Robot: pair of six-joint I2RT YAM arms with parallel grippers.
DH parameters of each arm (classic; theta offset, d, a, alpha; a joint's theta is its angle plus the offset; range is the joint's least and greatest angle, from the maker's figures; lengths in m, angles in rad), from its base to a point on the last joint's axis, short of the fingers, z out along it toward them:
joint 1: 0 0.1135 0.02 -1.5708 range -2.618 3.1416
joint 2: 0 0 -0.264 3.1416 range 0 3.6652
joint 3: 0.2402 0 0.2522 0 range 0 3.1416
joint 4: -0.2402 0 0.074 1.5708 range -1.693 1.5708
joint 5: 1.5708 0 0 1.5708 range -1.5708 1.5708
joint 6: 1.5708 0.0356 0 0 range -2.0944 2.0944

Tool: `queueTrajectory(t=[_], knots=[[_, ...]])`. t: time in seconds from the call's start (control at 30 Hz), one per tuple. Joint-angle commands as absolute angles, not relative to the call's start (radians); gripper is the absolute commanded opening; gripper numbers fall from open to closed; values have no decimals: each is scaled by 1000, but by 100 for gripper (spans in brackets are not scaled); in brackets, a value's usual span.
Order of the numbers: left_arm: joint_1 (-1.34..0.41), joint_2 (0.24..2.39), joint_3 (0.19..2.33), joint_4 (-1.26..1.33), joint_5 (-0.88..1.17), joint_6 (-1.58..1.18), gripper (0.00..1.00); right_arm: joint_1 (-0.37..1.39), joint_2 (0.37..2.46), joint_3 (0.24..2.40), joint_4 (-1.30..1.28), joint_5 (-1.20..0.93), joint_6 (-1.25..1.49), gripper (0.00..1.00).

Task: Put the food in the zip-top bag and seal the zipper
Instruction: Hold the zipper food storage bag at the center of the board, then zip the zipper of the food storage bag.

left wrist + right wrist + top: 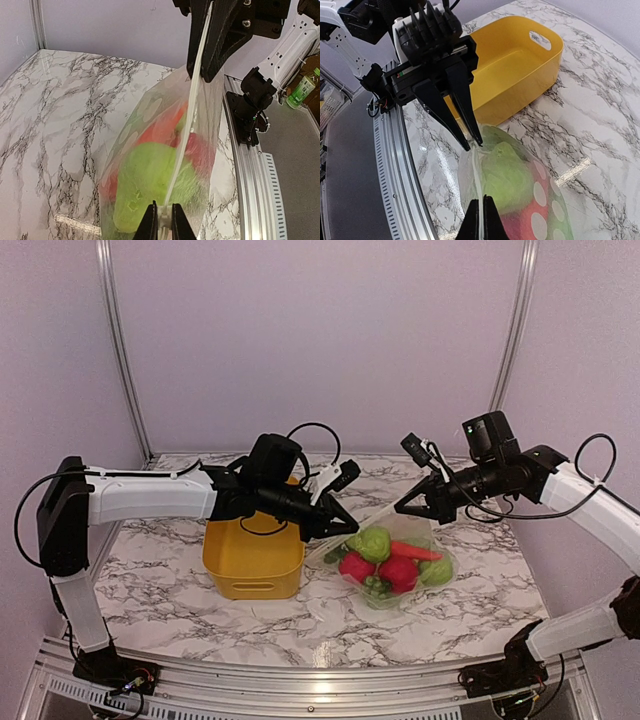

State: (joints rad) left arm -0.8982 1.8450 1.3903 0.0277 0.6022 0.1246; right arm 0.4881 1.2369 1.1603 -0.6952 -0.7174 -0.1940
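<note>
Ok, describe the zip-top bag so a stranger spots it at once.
Start at the marble-patterned table and find the yellow plastic bin. Just right of it, held at its top by the left hand and right hand, sits a clear soft plastic pouch packed with green and red toy food. It alone is see-through and printed with white dots.

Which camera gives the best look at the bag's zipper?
The left wrist view: the zipper runs top to bottom as a plain white line. The right wrist view shows it only faintly, the top view as a thin pale streak.
</note>
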Motion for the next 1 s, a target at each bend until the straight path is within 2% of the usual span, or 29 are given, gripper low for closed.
queueTrajectory(t=[0.0,0.97], knots=[[-883,1836,1363,-44,601,145,5,490,1229,1210,-669,-703,-193,0],[-835,1737,1166,-72,593,168,5,469,1269,1229,-657,-676,-199,0]])
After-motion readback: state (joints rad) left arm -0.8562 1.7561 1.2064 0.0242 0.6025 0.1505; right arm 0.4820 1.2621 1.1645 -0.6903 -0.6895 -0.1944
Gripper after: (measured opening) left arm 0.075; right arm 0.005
